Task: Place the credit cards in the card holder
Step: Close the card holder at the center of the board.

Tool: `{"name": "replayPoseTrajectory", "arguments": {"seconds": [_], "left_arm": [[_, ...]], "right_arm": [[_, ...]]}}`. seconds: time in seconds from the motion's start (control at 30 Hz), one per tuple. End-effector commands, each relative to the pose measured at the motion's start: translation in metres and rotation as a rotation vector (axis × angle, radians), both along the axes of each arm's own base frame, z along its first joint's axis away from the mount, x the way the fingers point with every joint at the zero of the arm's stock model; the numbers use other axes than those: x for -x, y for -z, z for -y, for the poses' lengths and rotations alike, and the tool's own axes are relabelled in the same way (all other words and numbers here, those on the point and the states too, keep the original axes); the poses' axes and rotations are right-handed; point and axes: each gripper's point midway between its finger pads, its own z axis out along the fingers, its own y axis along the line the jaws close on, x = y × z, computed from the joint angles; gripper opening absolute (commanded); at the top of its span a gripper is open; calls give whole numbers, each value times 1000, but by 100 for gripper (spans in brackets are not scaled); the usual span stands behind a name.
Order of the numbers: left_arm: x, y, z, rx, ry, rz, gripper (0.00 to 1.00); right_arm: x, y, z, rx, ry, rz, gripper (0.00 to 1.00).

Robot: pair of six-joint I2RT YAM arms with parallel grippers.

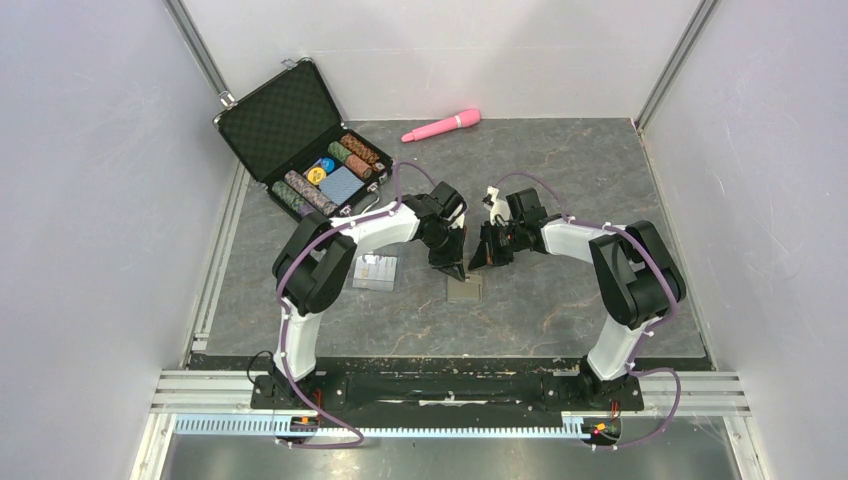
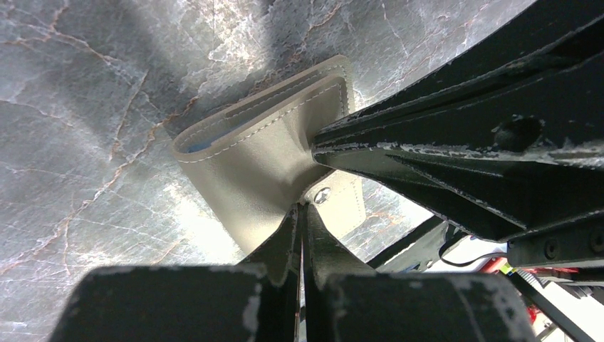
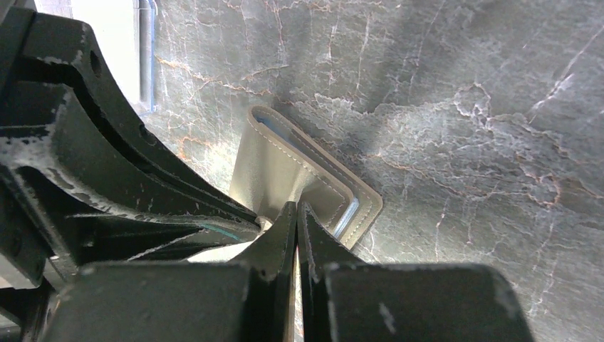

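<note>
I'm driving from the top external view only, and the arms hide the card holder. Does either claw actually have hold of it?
Observer: Yes. The left wrist view shows the left claw shut on the khaki card holder.
Operator: And the right one?
Observer: Its own wrist view shows the right claw shut on the holder as well.
Operator: Is the holder open at all?
Observer: A strip of light-blue lining shows between the layers, so it is parted at least a little.
</note>
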Motion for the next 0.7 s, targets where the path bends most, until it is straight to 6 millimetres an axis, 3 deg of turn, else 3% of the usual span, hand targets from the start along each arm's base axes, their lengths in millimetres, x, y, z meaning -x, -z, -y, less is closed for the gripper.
{"name": "replayPoseTrajectory", "arguments": {"seconds": [0.0, 0.3, 0.67], "left_arm": [[-15, -2, 2, 12, -18, 38, 2], [-14, 5, 0, -5, -18, 25, 2], [-9, 5, 1, 6, -1, 14, 2]], "right_arm": [[6, 3, 5, 29, -15, 10, 0], [8, -23, -4, -59, -64, 91, 0], [18, -36, -10, -121, -115, 120, 0]]}}
